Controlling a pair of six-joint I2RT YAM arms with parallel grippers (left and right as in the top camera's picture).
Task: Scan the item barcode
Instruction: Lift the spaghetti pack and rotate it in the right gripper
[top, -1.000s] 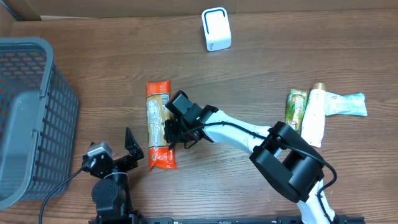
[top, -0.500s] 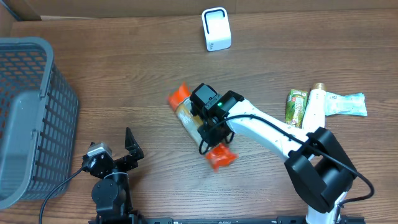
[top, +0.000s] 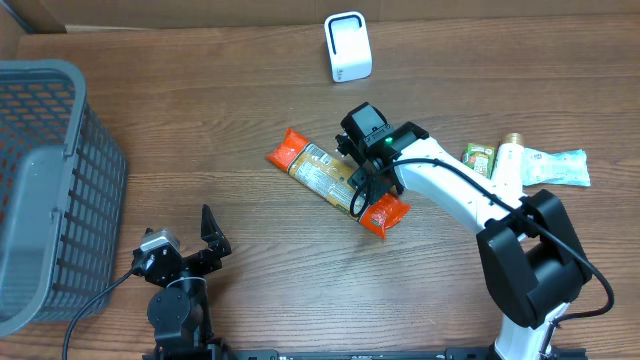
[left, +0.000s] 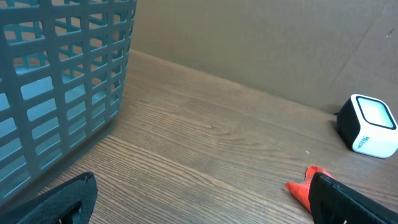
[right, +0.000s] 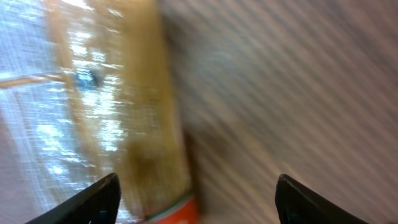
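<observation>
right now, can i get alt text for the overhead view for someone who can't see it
The right gripper hangs open over an orange-ended snack packet lying diagonally on the wooden table, below a white scanner. The left gripper sits open near the front edge beside a grey basket; a few small packages lie at far right.

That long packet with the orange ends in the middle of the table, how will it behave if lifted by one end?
The packet looks like a thin film wrapper with crimped orange ends, so it would probably sag when lifted by an end. Its glossy surface in the right wrist view may be slippery. Lying flat, it seems unlikely to roll.
</observation>
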